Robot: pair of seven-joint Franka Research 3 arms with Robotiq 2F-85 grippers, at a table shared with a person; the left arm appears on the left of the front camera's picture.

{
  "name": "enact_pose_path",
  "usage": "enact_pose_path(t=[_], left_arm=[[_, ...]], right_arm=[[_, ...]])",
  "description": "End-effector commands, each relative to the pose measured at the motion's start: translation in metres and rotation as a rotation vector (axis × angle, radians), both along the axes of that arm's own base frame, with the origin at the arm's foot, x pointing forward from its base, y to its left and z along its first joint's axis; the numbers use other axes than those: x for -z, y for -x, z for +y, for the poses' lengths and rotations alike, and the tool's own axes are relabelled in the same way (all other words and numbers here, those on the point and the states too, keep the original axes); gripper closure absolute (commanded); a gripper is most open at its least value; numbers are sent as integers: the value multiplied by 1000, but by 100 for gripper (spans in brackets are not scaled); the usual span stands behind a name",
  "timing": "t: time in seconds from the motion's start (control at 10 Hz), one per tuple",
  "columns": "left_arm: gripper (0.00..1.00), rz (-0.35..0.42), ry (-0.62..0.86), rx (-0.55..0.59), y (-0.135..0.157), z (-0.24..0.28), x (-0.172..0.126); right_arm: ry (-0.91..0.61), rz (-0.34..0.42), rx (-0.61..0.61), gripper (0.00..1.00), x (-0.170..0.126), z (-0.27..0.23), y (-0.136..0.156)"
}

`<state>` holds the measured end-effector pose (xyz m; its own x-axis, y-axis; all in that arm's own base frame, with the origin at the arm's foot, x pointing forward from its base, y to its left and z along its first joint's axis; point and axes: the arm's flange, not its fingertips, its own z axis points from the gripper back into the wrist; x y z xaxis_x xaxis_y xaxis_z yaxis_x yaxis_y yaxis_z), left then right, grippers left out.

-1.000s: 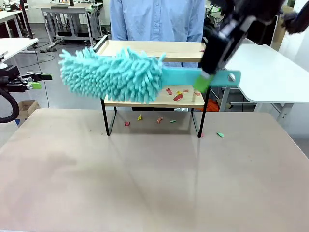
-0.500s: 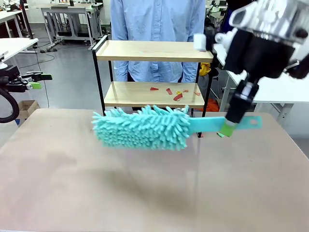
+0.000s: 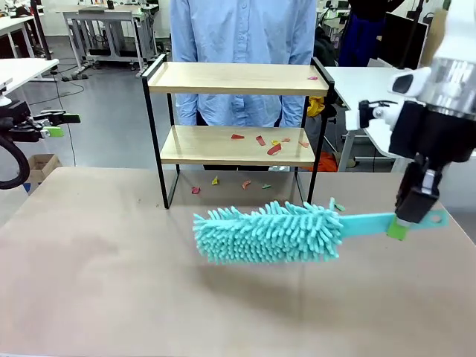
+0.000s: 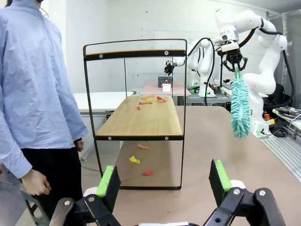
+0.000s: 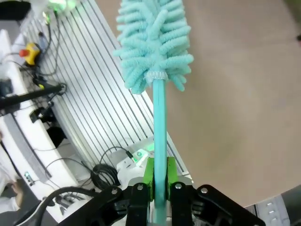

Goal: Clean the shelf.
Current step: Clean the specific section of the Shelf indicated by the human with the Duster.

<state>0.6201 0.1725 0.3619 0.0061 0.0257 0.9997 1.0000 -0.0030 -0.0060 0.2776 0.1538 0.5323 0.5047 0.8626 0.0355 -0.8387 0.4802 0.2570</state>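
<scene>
Over the table (image 3: 111, 297), right gripper (image 3: 402, 226) pinches a teal duster (image 3: 268, 234) by its handle.
Left gripper (image 4: 162, 181) spread, empty; the shelf (image 3: 238, 78) stands at the table's far side, scraps (image 3: 271, 145) on its lower board.

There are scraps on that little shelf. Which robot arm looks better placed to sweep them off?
The right, probably: the right gripper is shut on the teal duster, held in front of the shelf. The left gripper is open and empty, off to the shelf's side.
</scene>
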Motion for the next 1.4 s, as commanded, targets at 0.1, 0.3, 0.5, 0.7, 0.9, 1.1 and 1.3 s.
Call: enact_pose_path(t=[0.1,0.3,0.5,0.7,0.9,1.1,1.3], left_arm=[[0,-7,2,-1,2,0,-3],[0,-7,2,-1,2,0,-3],[0,-7,2,-1,2,0,-3],[0,-7,2,-1,2,0,-3],[0,-7,2,-1,2,0,-3],[0,-7,2,-1,2,0,-3],[0,-7,2,-1,2,0,-3]], right_arm=[[-15,-1,-32,87,9,-23,6],[-5,15,-9,87,11,-14,4],[-5,15,-9,87,11,-14,4],[-5,15,-9,87,11,-14,4],[-5,15,-9,87,11,-14,4],[-5,15,-9,87,11,-14,4],[-5,15,-9,87,11,-14,4]])
